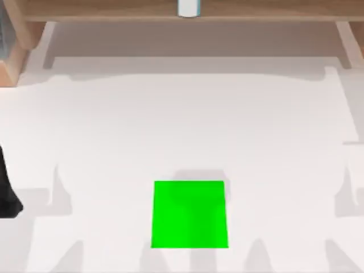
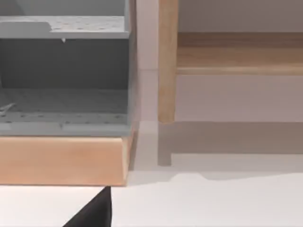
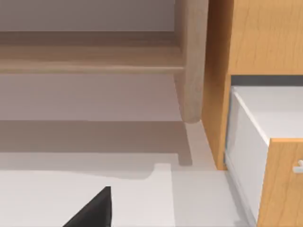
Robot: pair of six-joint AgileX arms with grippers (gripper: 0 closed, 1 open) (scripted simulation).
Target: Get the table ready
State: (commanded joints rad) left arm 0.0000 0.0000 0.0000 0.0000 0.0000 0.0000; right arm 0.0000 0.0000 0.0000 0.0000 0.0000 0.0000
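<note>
The white table spreads across the top view, with one bright green square marked near its front middle. Nothing rests on the square. A black part of my left arm shows at the table's left edge. In the left wrist view a dark tip of my left gripper hovers over the white tabletop, facing the shelf unit. In the right wrist view a dark tip of my right gripper likewise sits above the tabletop.
A light-brown wooden shelf unit runs along the back, with a white cylindrical object on it at centre. A grey rack on a wooden base stands back left. A wooden cabinet with an open white drawer stands back right.
</note>
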